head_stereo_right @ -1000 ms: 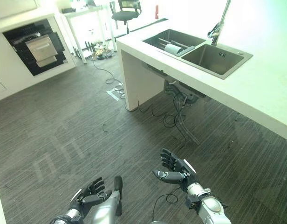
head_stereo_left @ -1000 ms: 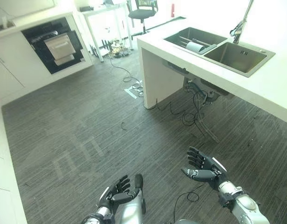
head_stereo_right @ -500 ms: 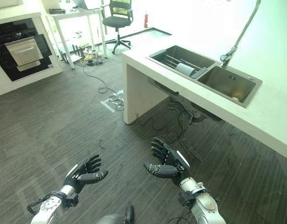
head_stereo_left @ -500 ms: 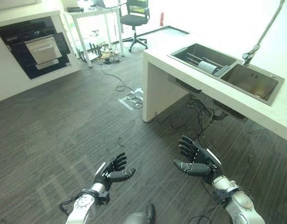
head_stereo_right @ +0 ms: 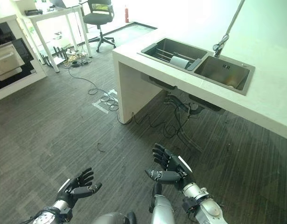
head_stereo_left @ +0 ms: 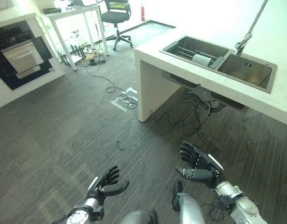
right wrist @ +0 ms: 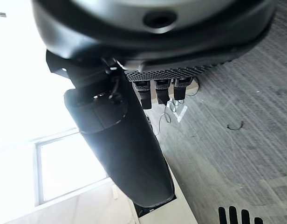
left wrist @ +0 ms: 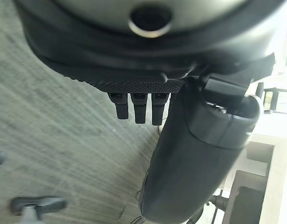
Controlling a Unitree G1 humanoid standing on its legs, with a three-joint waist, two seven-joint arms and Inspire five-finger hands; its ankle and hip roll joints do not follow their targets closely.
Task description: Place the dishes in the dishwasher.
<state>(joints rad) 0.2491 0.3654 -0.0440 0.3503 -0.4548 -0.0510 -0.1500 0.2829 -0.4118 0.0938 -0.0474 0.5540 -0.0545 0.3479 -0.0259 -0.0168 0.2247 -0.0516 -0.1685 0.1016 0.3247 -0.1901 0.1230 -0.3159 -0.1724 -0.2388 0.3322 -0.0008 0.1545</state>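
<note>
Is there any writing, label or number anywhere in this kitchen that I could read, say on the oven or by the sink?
None can be read.
Oven: any marks on its front are too small to make out.
Sink: no writing visible.
White roll-like item in the sink: no label visible.

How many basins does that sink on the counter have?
2. The left basin holds a rack with a white roll-like item lying in it. The right basin, past the divider by the faucet, has something round in it, though its near wall hides part of the bottom.

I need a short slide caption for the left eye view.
Both hands, left and right, open and empty, facing the sink.
</note>
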